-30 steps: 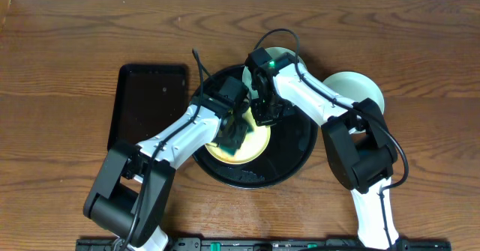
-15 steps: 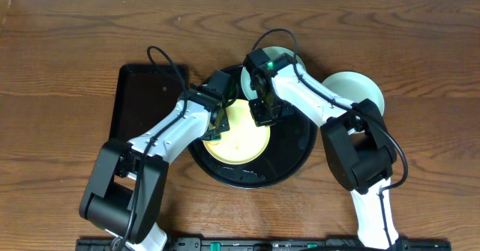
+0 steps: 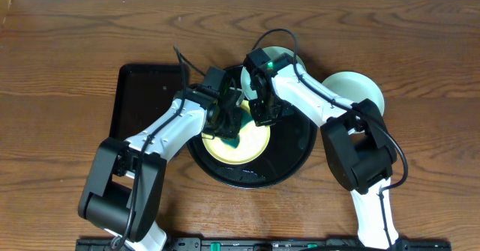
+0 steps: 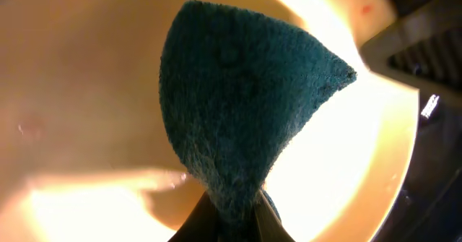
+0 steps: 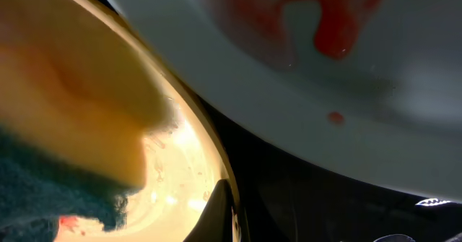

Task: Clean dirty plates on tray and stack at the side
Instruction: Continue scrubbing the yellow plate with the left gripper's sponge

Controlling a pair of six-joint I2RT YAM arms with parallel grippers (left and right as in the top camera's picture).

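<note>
One yellow plate (image 3: 255,144) lies in the tray (image 3: 300,153); my left pincer (image 4: 231,224) grips a green sponge (image 4: 238,105) pressed on it. My right pincer (image 3: 262,116) is at its rim, its state I cannot tell

Green sponge (image 3: 238,138) on yellow plate (image 3: 256,141)

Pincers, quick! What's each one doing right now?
Left pincer: closed, pinching the green sponge.
Right pincer: closed on the rim of the yellow plate, it seems.
</note>
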